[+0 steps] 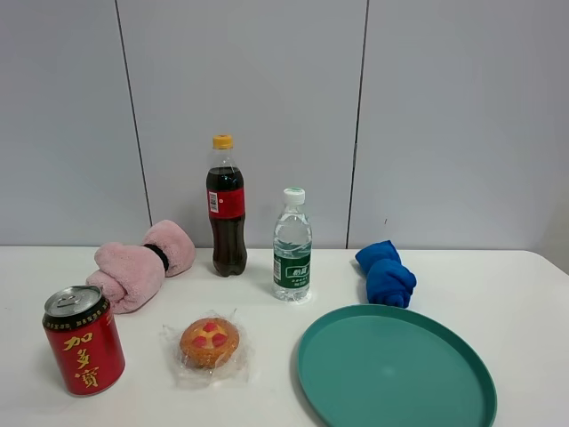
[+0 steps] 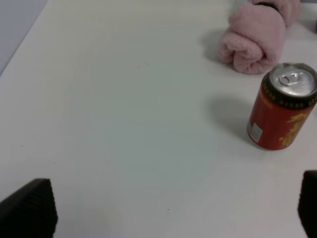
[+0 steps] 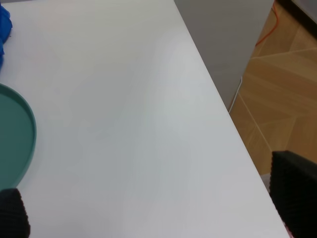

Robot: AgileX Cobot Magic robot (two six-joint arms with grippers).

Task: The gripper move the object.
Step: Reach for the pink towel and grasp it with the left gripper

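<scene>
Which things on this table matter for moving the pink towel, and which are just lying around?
For the job: pink rolled towel; left pincer, open, with the towel in its camera's view.

Just lying about: red can, cola bottle, water bottle, wrapped pastry, blue rolled cloth, green plate; probably also the right pincer, open, towel not in its view.

Bright, even, diffuse lighting. A soft shadow on the desk (image 2: 124,124) touches the red can (image 2: 280,114) at its base; the can's lid (image 2: 293,80) gleams. Wrist views slightly soft.
</scene>
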